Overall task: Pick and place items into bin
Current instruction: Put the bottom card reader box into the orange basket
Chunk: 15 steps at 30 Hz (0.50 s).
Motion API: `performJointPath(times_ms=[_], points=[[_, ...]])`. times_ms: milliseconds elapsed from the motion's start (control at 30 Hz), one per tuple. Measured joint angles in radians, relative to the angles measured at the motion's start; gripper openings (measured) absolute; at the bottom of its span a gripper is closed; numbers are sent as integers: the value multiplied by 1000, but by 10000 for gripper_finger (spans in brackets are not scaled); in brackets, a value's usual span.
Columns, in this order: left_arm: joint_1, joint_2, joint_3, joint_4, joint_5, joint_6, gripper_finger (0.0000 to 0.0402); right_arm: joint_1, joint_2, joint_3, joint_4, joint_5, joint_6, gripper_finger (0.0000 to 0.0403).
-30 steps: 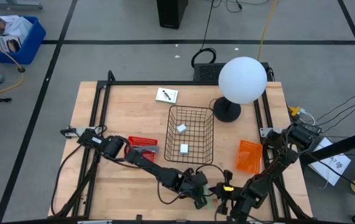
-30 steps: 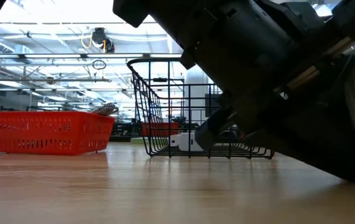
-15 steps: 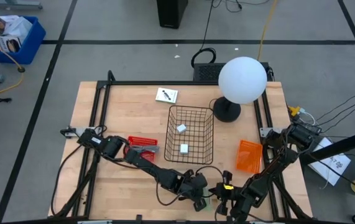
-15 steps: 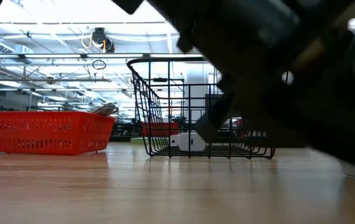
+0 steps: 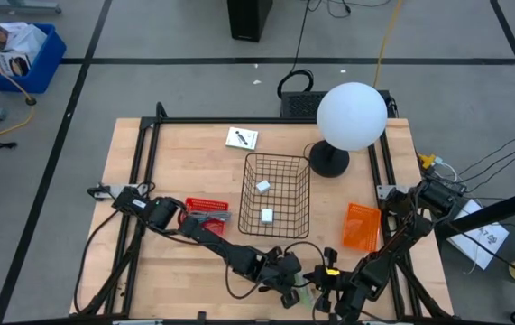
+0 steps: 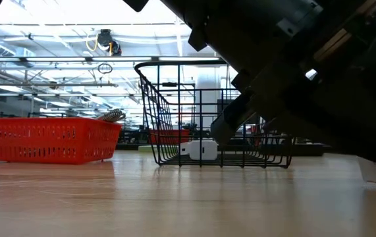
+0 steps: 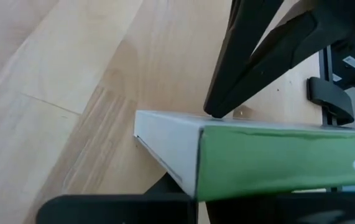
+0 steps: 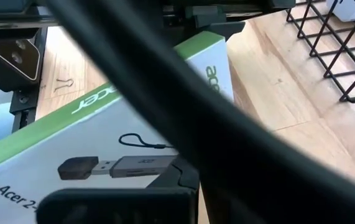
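Pale wooden table (image 5: 176, 144) is carrying a wire basket (image 5: 277, 194) at its middle, and two small white blocks (image 5: 263, 186) are lying inside that basket. A red basket (image 5: 206, 209) is sitting to the left of it, an orange basket (image 5: 361, 226) to the right, a white globe lamp (image 5: 351, 116) is standing behind it, and a white card (image 5: 242, 138) is lying near the far edge.

Both arms are reaching to the near edge of the table, in front of the wire basket. The left gripper (image 5: 291, 291) is keeping its fingers nearly closed, and a flat green and white box (image 7: 276, 162) is resting right at them, so it is looking pinched by its edge. The right gripper (image 5: 322, 291) is sitting just beside it with its fingers fully closed. One dark finger is lying over the printed face of the box, which is showing a picture of a USB stick, but I cannot tell whether that gripper is gripping the box or only touching it. A dark cable is crossing in front of the right wrist camera.

Compared with a second ago, the dark bulk of the arm in the low view is sitting higher and farther right, uncovering more of the wire basket and the table. The grippers are hardly shifting in the high view.
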Motion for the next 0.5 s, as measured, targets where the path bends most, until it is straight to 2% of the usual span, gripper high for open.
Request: performJointPath(times_ms=[300, 500], points=[[3, -1, 0, 22, 3, 13, 4, 1, -2, 0, 2, -36, -5, 0], [5, -1, 0, 26, 3, 12, 23, 1, -2, 0, 1, -27, 0, 9]])
